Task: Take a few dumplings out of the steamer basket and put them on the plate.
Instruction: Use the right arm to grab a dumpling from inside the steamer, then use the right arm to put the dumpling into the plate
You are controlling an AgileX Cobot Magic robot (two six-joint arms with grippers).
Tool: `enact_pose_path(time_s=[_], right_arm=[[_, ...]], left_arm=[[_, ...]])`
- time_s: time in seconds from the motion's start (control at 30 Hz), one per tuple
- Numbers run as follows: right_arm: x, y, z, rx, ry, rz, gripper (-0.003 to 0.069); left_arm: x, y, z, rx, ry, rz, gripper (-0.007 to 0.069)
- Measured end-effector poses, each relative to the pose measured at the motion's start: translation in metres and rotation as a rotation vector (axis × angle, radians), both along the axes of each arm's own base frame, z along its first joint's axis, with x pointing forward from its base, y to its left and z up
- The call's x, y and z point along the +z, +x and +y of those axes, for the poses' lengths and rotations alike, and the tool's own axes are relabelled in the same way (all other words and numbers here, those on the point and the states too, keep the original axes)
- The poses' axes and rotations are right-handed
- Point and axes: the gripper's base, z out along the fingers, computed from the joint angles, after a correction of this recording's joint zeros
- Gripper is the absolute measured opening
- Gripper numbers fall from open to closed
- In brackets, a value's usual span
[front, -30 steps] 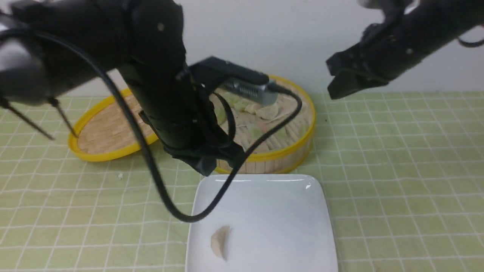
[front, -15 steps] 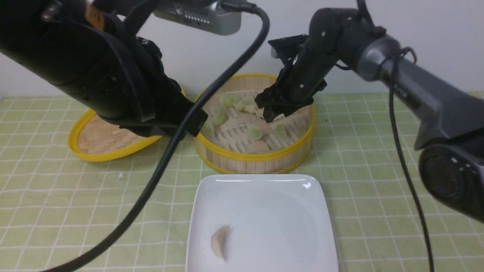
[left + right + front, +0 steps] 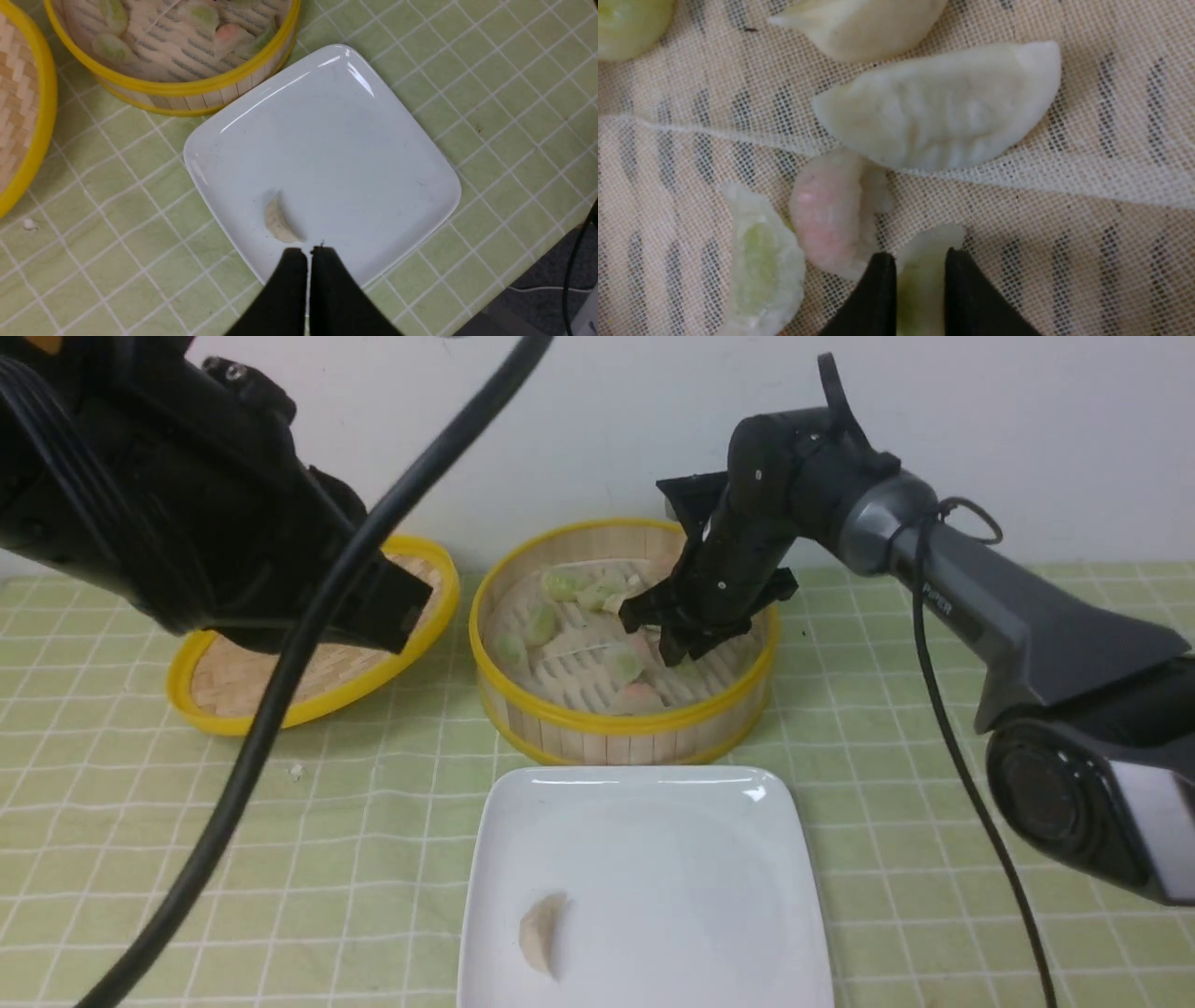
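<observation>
Down into the steamer basket (image 3: 625, 721) goes the right gripper (image 3: 920, 254), lower than a moment ago, its fingers drawn in to either side of a green dumpling (image 3: 920, 275) — though I can't tell whether they grip it yet. Meanwhile the left gripper (image 3: 309, 252), pressed closed on nothing, has pulled back from the basket, leaving room for what looks like the next pick — one pale dumpling (image 3: 541, 933) already lies on the white plate (image 3: 653, 859).
</observation>
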Motion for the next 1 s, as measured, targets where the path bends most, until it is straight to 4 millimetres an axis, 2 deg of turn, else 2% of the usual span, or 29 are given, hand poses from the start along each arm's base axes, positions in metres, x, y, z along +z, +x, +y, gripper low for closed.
enact_pose_path(time_s=[0.1,0.2,0.3,0.4,0.43,0.53,0.67,0.7,0.73,0.77,0.83,0.87,0.93,1.0], right_arm=[[0.005,-0.004,-0.002,0.0,-0.012,0.004,0.0108],[0.021,-0.011,-0.007,0.002,-0.027,-0.006,0.0113],[0.045,-0.019,-0.011,0.003,-0.021,-0.027,0.0113],[0.08,-0.034,-0.017,0.006,-0.006,-0.063,0.0113],[0.084,-0.036,-0.018,0.007,-0.005,-0.067,0.0113],[0.118,-0.062,-0.028,0.02,0.013,-0.083,0.0113],[0.139,-0.097,-0.034,0.051,0.008,-0.077,0.0113],[0.136,-0.113,-0.032,0.071,-0.006,-0.045,0.0113],[0.135,-0.12,-0.033,0.083,-0.012,-0.034,0.0113],[0.125,-0.14,-0.028,0.119,-0.035,0.016,0.0113],[0.109,-0.163,-0.02,0.162,-0.055,0.088,0.0113],[0.101,-0.169,-0.017,0.176,-0.061,0.114,0.0113],[0.07,-0.187,-0.003,0.217,-0.08,0.177,0.0113],[0.049,-0.195,0.007,0.231,-0.09,0.195,0.0113]], left_arm=[[0.001,-0.002,0.001,0.0,-0.003,-0.005,-0.0006],[0.003,-0.003,0.002,0.0,-0.006,-0.01,-0.0006],[0.003,-0.004,0.003,-0.001,-0.007,-0.013,-0.0006],[0.004,-0.004,0.003,-0.001,-0.008,-0.015,-0.0006],[0.004,-0.004,0.003,-0.002,-0.007,-0.015,-0.0006],[0.004,-0.004,0.003,-0.006,-0.004,-0.016,-0.0006],[0.004,-0.004,0.003,-0.008,-0.004,-0.017,-0.0006],[0.004,-0.004,0.003,-0.008,-0.004,-0.017,-0.0006],[0.004,-0.004,0.003,-0.008,-0.004,-0.017,-0.0006],[0.004,-0.004,0.003,-0.008,-0.004,-0.017,-0.0006],[0.004,-0.004,0.003,-0.008,-0.003,-0.017,-0.0006],[0.004,-0.004,0.003,-0.009,-0.003,-0.017,-0.0006],[0.004,-0.005,0.003,-0.009,-0.004,-0.017,-0.0006],[0.004,-0.005,0.002,-0.012,-0.009,-0.013,-0.0006]])
